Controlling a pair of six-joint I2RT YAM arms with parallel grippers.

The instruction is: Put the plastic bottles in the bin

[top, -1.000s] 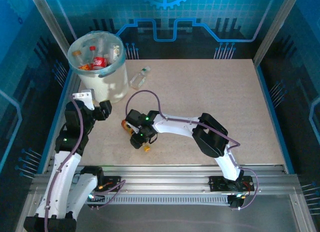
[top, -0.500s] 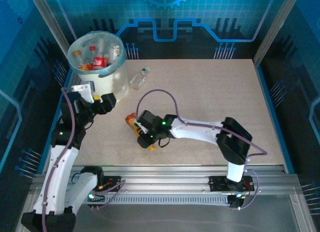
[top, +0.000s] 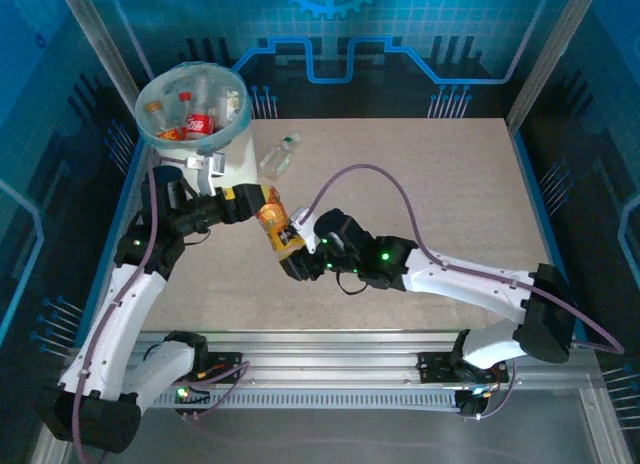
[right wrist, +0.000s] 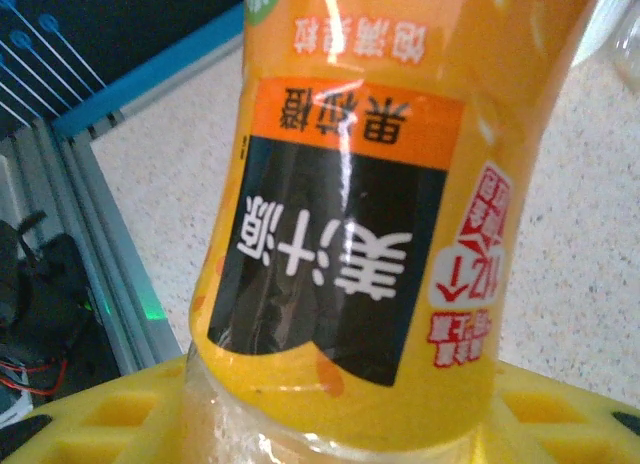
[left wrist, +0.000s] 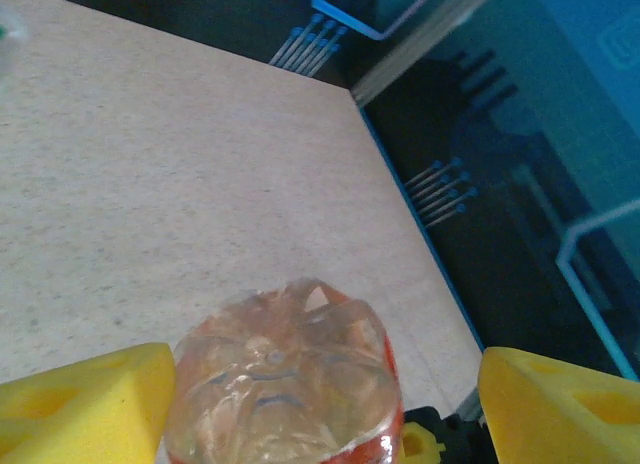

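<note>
An orange plastic bottle point(top: 274, 227) with a black and orange label point(right wrist: 360, 234) hangs tilted above the table, left of centre. My right gripper point(top: 292, 256) is shut on its lower end, yellow pads point(right wrist: 100, 424) pressed to both sides. My left gripper point(top: 262, 199) is open around its upper end. In the left wrist view the clear bottle base point(left wrist: 285, 384) lies between the yellow fingers point(left wrist: 85, 404), with a gap on the right side. The bin point(top: 237, 164) at the far left holds several bottles point(top: 198, 124). Another clear bottle point(top: 279, 156) lies on the table beside the bin.
The beige table point(top: 430, 184) stretches to the right and back. Blue-lit enclosure walls point(top: 560, 74) and a metal frame ring it. An aluminium rail point(top: 350, 344) with the arm bases runs along the near edge.
My right arm has lifted the orange bottle off the table and carried it up. My left arm has swung right and its jaws have widened around the bottle's end.
</note>
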